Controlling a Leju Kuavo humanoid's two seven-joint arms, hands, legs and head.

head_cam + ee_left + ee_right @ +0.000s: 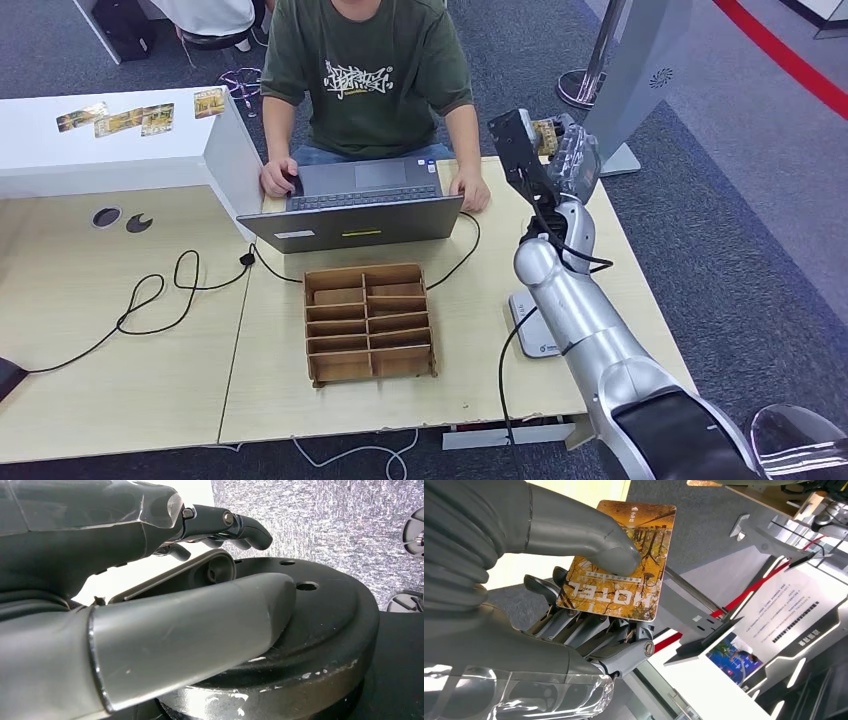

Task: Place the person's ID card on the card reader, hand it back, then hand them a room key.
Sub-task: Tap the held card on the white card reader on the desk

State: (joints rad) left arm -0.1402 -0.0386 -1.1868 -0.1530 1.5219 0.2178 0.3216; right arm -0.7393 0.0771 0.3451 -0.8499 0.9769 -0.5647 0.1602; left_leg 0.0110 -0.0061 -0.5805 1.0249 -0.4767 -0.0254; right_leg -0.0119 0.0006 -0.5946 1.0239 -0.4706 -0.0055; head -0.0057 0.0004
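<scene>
Item 1, right hand: thumb pressed onto the printed face of a room key card, darker fingers backing it from beneath, so the card is pinched flat with most of its face clear. You have the arm raised past the far right corner of the desk, beside the seated person; my reading is that the card is held high and outward so it can be offered for taking.

Item 2, room key card: orange-toned print, the word HOTEL legible on it. It is in the hand, not on the desk and not yet with the person. In the head view it shows as a small patch next to the hand.

Item 3, left hand: fingers loosely curled, thumb extended, nothing in the grasp. It hangs low by the robot's body, idle, likely because this step needs one arm.

Item 4, card reader: flat pale unit on the desk, partly under the right forearm; I see no card on it.

Item 5, person's hands: both resting at the laptop, neither reaching out. You would judge the handover as waiting on them.

Item 6, wooden divider tray: mid-desk; its contents cannot be made out
</scene>
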